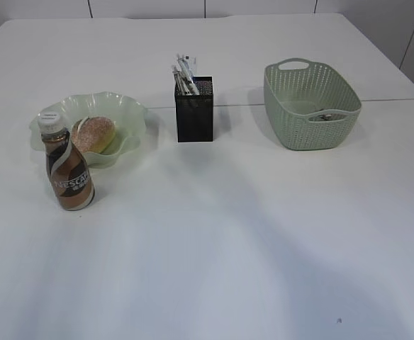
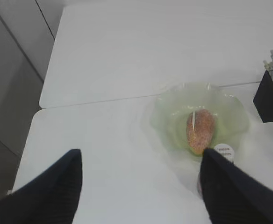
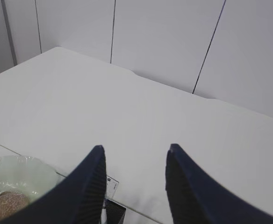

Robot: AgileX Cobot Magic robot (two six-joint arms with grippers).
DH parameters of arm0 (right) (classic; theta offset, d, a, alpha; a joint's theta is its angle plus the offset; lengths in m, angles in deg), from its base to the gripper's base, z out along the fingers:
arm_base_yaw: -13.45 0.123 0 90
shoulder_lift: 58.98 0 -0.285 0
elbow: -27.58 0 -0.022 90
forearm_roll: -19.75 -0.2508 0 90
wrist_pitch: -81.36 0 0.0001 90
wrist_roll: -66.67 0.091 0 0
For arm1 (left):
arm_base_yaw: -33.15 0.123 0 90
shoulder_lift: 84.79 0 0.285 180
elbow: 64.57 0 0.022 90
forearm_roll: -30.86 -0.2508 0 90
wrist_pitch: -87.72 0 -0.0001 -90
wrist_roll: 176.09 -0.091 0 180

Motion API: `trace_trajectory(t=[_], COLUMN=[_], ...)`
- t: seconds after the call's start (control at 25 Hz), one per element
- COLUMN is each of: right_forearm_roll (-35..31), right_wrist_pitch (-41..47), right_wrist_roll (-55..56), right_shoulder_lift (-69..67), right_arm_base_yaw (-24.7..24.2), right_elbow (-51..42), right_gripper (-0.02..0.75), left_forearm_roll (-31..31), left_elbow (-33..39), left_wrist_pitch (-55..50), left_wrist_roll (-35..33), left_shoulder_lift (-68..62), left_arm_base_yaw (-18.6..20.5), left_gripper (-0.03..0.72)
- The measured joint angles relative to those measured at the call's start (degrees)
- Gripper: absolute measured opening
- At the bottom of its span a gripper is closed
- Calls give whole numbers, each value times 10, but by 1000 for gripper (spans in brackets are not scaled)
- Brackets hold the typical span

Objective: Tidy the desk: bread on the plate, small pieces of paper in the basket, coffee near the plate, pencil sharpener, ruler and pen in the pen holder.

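1. Bread (image 1: 93, 134) sits on the green plate (image 1: 132, 113), right where the task wants it.
2. Coffee bottle (image 1: 69, 172) stands upright just in front of the plate, so that's sorted too.
3. Pen holder (image 1: 194, 110) has pens poking out the top; the basket (image 1: 310, 105) holds something small, can't tell what.
4. Left gripper (image 2: 141, 186) hangs above the table with its jaws wide apart, holding nothing.
5. Right gripper (image 3: 134, 182) is up high, jaws parted and empty. Looks basically done to me.

Pale green plate (image 1: 132, 117) and basket (image 1: 292, 127) (lattice-patterned), black pen holder (image 1: 194, 117), brown-and-white swirled coffee bottle (image 1: 69, 177).
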Motion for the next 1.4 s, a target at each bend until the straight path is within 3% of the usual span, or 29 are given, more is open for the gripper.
trace_trajectory(t=[0.4, 0.64, 0.96, 1.2, 1.4], right_forearm_roll=[20, 21, 21, 21, 14], right_wrist_pitch=[218, 275, 389, 419, 410], right_wrist_roll=[1, 1, 1, 1, 1], right_shoulder_lift=[130, 194, 271, 337, 418], right_arm_base_yaw=[0, 0, 0, 0, 0], right_elbow=[0, 0, 2, -4, -103], right_gripper=[349, 349, 349, 349, 349], left_forearm_roll=[29, 56, 91, 106, 125], left_elbow=[-103, -118, -120, -120, -120], left_wrist_pitch=[-64, -97, -170, -231, -249], left_wrist_roll=[-35, -91, -112, -140, -150], left_shoulder_lift=[32, 98, 195, 251, 291], left_arm_base_yaw=[0, 0, 0, 0, 0], left_gripper=[559, 559, 558, 554, 544])
